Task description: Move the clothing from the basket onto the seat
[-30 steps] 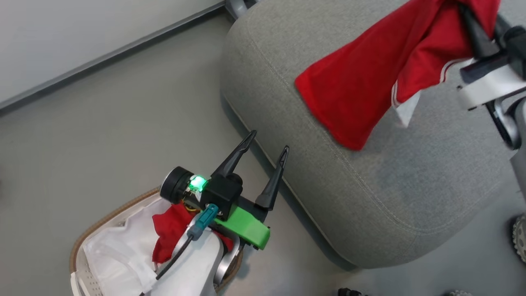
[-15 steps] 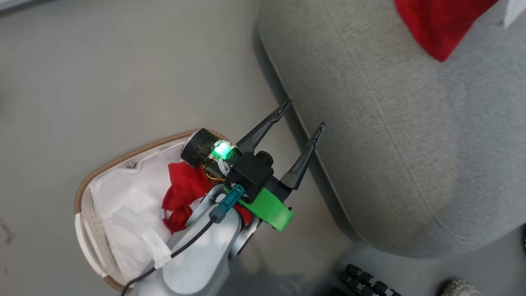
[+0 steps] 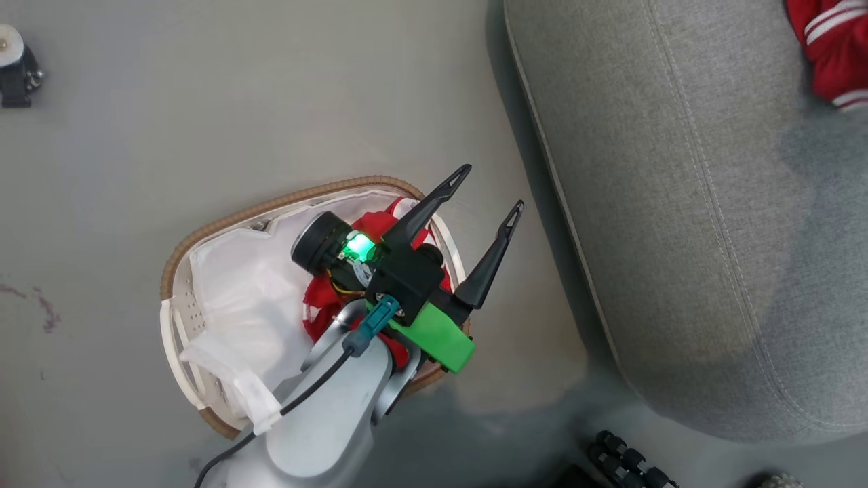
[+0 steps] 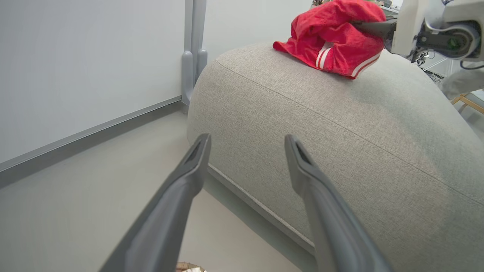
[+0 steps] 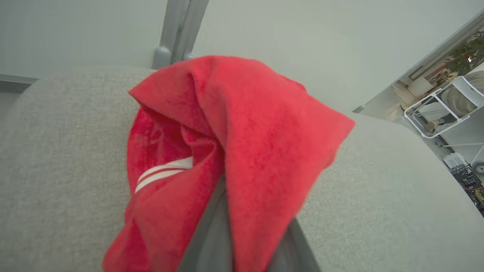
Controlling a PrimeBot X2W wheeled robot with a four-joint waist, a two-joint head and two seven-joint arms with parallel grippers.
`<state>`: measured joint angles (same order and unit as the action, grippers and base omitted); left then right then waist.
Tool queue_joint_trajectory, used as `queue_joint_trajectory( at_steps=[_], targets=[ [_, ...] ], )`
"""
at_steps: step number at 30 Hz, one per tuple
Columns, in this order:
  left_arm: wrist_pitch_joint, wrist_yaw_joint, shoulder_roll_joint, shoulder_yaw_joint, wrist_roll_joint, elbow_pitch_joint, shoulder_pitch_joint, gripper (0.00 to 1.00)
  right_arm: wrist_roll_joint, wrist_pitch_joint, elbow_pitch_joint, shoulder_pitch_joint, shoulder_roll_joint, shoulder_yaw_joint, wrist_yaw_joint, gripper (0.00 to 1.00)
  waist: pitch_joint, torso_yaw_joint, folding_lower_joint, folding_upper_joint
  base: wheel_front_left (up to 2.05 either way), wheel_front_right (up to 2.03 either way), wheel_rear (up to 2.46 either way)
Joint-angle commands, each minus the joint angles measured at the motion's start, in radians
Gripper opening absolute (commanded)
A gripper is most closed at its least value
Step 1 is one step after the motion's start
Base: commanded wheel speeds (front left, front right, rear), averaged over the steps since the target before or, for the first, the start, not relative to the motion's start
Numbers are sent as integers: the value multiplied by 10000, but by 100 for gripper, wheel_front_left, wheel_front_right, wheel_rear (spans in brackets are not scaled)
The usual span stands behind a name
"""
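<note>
A bright red fabric garment with white stripes sits bunched on the light grey upholstered seat cushion, draped over the pincer's grey fingers.

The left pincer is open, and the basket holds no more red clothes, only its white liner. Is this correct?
Not quite. The left pincer is open, but the basket is not free of red clothes: the head view shows red clothing lying in it beside the white liner.

Red against grey
The clothing was bright red with white stripes; the seat light grey; the basket white, rimmed in woven brown.
</note>
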<state>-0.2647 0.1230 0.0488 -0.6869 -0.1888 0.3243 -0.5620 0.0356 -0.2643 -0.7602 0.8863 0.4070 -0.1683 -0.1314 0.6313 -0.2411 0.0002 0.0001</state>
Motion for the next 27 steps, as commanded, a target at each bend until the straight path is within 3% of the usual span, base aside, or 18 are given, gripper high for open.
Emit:
queue_joint_trajectory(
  at_steps=[1, 6, 12, 20, 27],
  targets=[
    [5, -51, 34, 32, -48, 31, 157, 100, -108, -3, -8, -408, -48, -222, 14, 100, -309, -28, -2, -1, 0, 0, 0],
    [5, -136, 36, 319, -152, 193, 509, 100, -252, -3, 448, -1832, -482, -761, 14, 100, -983, -120, -2, -1, 0, 0, 0],
    [5, -264, 39, 753, -288, 163, 1082, 100, -362, -3, 1249, -3054, -780, -689, 14, 100, -1869, -146, -2, -1, 0, 0, 0],
    [5, -377, 39, 1291, -386, 37, 1903, 100, -636, -2, 2696, -3982, -1339, -57, 14, 100, -2906, 188, -2, -1, 0, 0, 0],
    [5, -832, 45, 2345, -691, 95, 2466, 100, -1480, -2, 3453, -4278, -1944, 743, 14, 100, -3605, 776, -2, -1, 0, 0, 0]
  ],
)
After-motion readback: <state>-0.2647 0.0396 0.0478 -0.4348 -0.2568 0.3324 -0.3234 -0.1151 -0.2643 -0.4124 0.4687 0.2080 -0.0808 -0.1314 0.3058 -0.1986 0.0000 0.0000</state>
